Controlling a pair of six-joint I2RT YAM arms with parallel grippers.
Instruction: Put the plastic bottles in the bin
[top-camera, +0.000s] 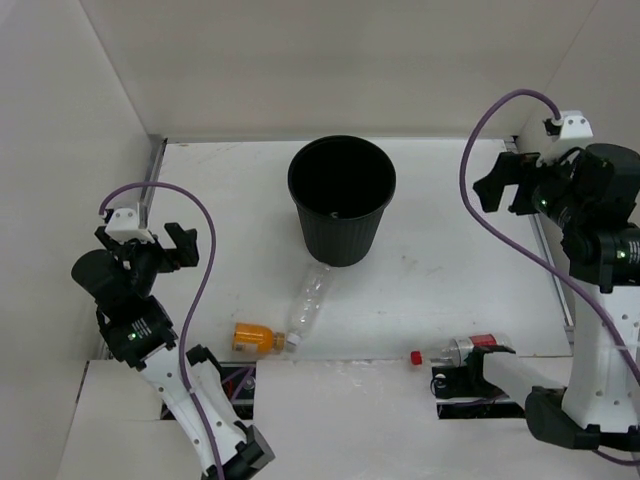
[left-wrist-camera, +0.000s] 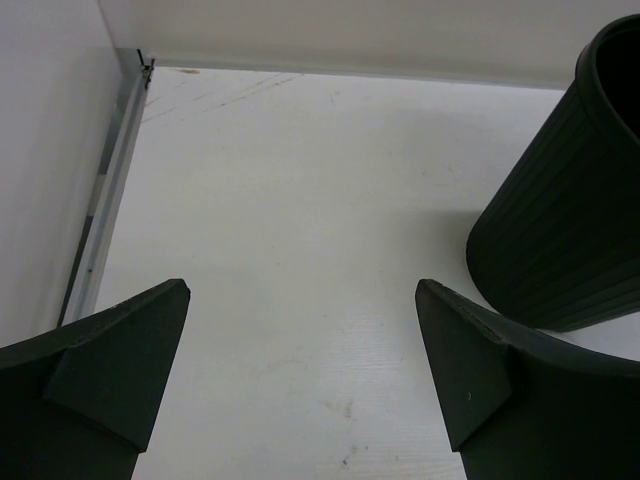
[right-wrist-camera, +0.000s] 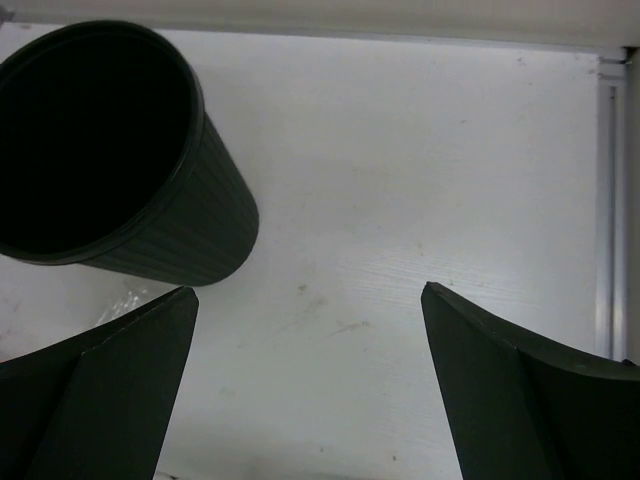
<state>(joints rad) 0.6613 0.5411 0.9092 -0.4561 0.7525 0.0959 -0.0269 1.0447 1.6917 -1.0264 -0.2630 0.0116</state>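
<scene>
The black ribbed bin (top-camera: 341, 238) stands upright at the back middle of the table. A clear bottle (top-camera: 308, 298) lies just in front of it. An orange-liquid bottle with a white cap (top-camera: 255, 338) lies left of that, cap toward the clear bottle's end. A clear bottle with a red cap and red label (top-camera: 452, 352) lies at the front right, partly hidden by the right arm's base. My left gripper (top-camera: 145, 242) (left-wrist-camera: 300, 288) is open and empty at the far left, the bin (left-wrist-camera: 560, 220) to its right. My right gripper (top-camera: 508, 186) (right-wrist-camera: 309, 290) is open and empty at the far right, the bin (right-wrist-camera: 190, 230) to its left.
White walls enclose the table on three sides. A metal rail (top-camera: 152, 170) runs along the left wall and another (right-wrist-camera: 607, 200) along the right wall. A raised white ledge (top-camera: 350, 400) spans the front. Purple cables (top-camera: 205, 260) loop from both arms.
</scene>
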